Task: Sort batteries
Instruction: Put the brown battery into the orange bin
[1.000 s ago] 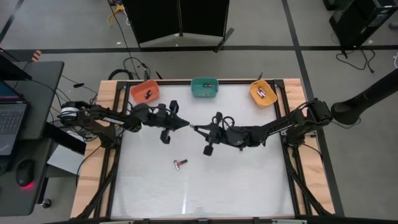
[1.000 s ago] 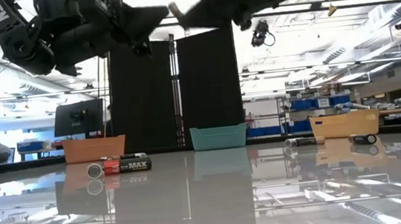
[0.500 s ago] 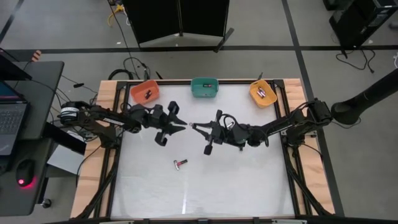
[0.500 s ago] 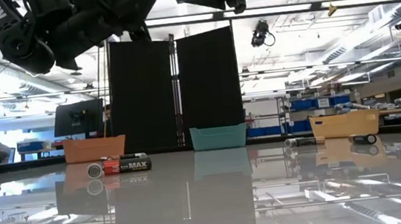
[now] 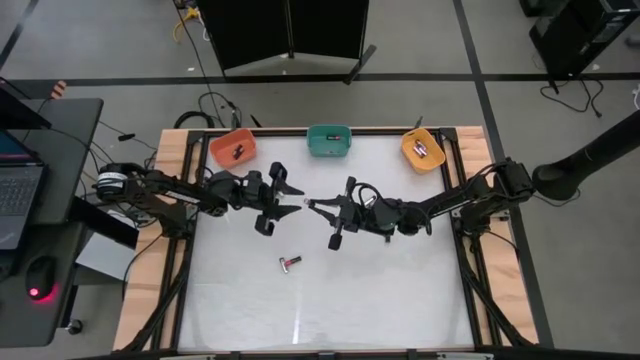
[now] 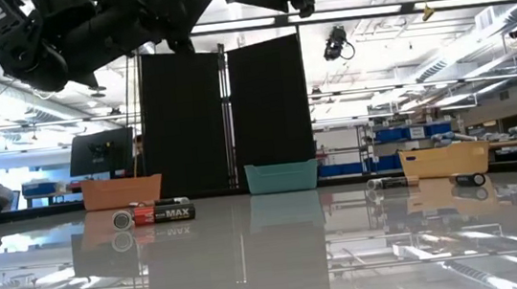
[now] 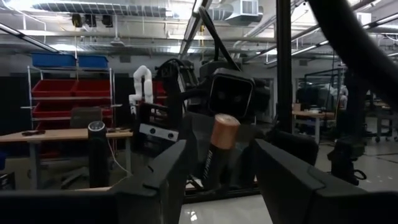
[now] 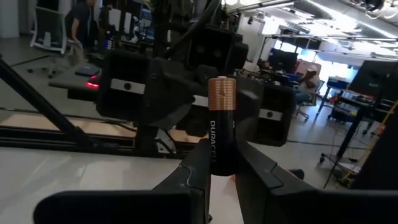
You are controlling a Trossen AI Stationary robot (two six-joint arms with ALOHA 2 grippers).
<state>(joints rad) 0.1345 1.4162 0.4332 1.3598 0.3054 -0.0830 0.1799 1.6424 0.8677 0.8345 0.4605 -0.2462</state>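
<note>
A black battery with a copper top [image 8: 222, 118] stands upright above the table's middle, with my right gripper [image 8: 222, 163] shut on it. In the high view my right gripper [image 5: 313, 205] faces my left gripper [image 5: 287, 200]. My left gripper [image 7: 221, 171] is open, and the battery [image 7: 219, 149] stands just beyond its fingertips. A red-and-black battery [image 6: 171, 212] and a silvery one [image 6: 122, 219] lie side by side on the table [image 5: 290, 263]. My right gripper pinches the battery's black lower half [image 8: 222, 149] between its two fingers. The fingers come in level from the table's right side and lie across the battery. The battery stands upright, copper end up, lifted clear of the table.
At the far edge stand an orange bin [image 5: 222, 142] with dark batteries, a teal bin [image 5: 328, 147] and a yellow bin [image 5: 412, 150] with batteries. In the low view small dark cylinders [image 6: 386, 183] lie before the yellow bin. The near half of the table is bare.
My left gripper has opened. The battery stays upright in my right gripper, which has kept its hold.
</note>
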